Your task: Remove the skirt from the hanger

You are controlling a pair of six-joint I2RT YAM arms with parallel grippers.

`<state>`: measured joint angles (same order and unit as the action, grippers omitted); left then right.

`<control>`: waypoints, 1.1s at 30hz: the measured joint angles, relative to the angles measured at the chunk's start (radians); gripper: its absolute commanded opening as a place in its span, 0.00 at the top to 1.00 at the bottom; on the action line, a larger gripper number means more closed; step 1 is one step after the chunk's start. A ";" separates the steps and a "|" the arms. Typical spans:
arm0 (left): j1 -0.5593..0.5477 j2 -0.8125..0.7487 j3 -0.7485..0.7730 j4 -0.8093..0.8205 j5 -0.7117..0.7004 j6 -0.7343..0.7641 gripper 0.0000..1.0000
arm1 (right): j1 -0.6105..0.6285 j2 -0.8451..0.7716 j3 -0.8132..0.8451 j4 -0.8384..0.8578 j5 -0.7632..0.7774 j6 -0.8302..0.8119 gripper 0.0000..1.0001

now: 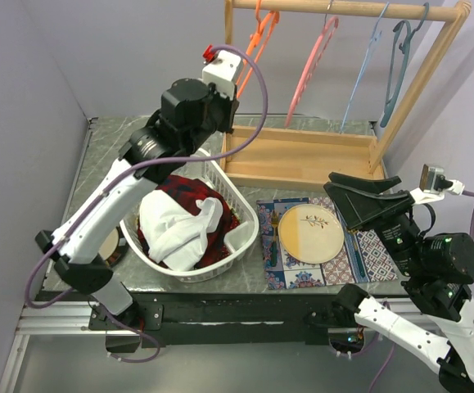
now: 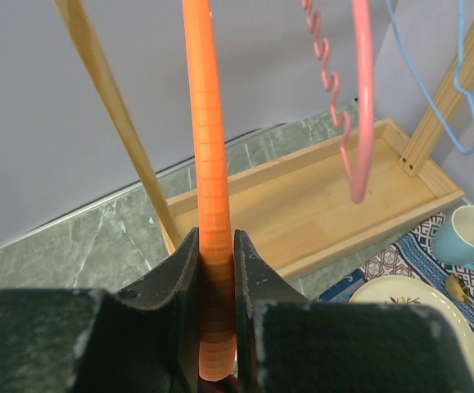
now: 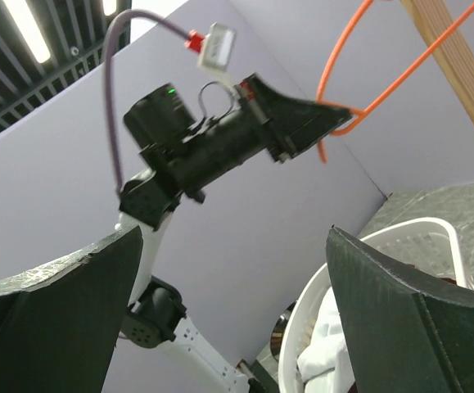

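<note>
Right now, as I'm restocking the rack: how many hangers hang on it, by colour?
orange hanger: 1
pink hanger: 1
light blue hanger: 1
teal hanger: 1
Total: 4

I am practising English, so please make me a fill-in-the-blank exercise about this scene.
1. The left gripper is shut on the ____ hanger.
2. The skirt lies in the white ____.
3. The right gripper stands ____.
Missing words: orange; basket; open.
</note>
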<state>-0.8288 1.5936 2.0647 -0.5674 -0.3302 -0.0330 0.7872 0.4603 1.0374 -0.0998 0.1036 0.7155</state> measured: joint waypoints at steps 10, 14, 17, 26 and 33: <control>0.061 0.171 0.156 -0.016 0.070 -0.001 0.99 | 0.000 -0.038 0.000 -0.022 0.002 -0.011 0.00; 0.093 0.187 0.163 0.007 0.098 -0.005 0.99 | 0.000 -0.045 0.000 -0.025 0.007 -0.020 0.00; 0.118 0.198 0.169 0.018 0.111 -0.005 0.99 | 0.000 -0.046 -0.001 -0.032 0.010 -0.026 0.00; 0.159 0.237 0.187 0.033 0.161 -0.014 0.99 | 0.000 -0.050 -0.011 -0.043 0.011 -0.029 0.00; 0.172 0.254 0.177 0.040 0.201 -0.024 0.99 | 0.000 -0.050 -0.011 -0.043 0.011 -0.029 0.00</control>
<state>-0.6567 1.8473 2.2421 -0.5270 -0.1295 -0.0574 0.7872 0.4103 1.0264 -0.1429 0.1146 0.6861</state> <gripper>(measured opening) 0.186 0.998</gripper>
